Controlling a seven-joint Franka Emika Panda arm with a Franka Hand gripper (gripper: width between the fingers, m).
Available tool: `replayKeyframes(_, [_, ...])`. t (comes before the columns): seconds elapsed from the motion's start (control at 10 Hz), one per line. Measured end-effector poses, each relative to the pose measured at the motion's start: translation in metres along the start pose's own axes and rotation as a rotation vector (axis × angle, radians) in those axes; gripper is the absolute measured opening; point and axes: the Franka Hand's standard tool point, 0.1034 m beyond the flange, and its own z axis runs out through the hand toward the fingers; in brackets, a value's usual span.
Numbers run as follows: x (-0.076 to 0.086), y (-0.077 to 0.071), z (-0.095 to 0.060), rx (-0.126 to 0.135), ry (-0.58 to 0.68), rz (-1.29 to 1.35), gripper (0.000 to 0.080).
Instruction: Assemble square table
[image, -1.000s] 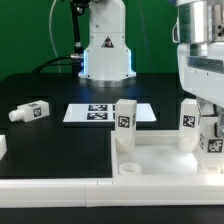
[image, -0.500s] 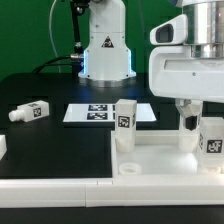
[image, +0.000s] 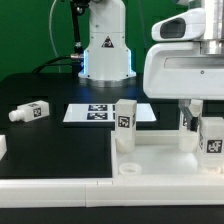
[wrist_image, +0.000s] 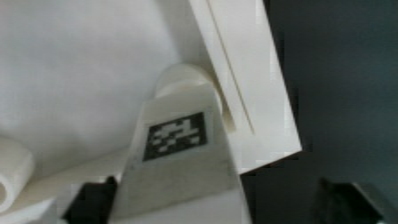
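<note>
White plastic: every furniture part is made of it; the square tabletop (image: 165, 160) lies flat on the black table (image: 60, 150), toward the exterior view's right.
Legs on the slab: 3 stand upright, the left leg (image: 125, 120) at the slab's corner on the exterior view's left, the right leg (image: 212, 136) near that view's right edge, the third just behind it.
Spare part: 1 loose leg (image: 30, 111) lies on its side well apart, left of the marker board (image: 95, 113) in the exterior view.
Gripper: the gripper (wrist_image: 214, 200) hangs directly over the right leg, its 2 fingers (wrist_image: 98, 198) standing either side of it.
Hand state: released, by my reading; a dark gap shows between the leg and 1 finger, so nothing looks clamped.
Key relation: the right leg lies straight below the hand, its long axis vertical and in line with the wrist, just beside the raised rim (wrist_image: 240, 90).
Seating: whether that leg sits fully in its socket I cannot tell.
Next move, my guess: a straight lift away, or a fresh closing on the leg to twist it; either needs the fingers square to that upright axis.
Nearer arm: only 1 arm works here.
</note>
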Motion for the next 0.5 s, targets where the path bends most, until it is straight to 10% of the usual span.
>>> replayKeyframes(0.2, [-0.0002,0.0011,0.0003,0.000,-0.002,0.111,0.0296])
replayKeyframes(0.5, [-0.0029,0.0068,0.0009,-0.018,-0.034,0.553,0.0293])
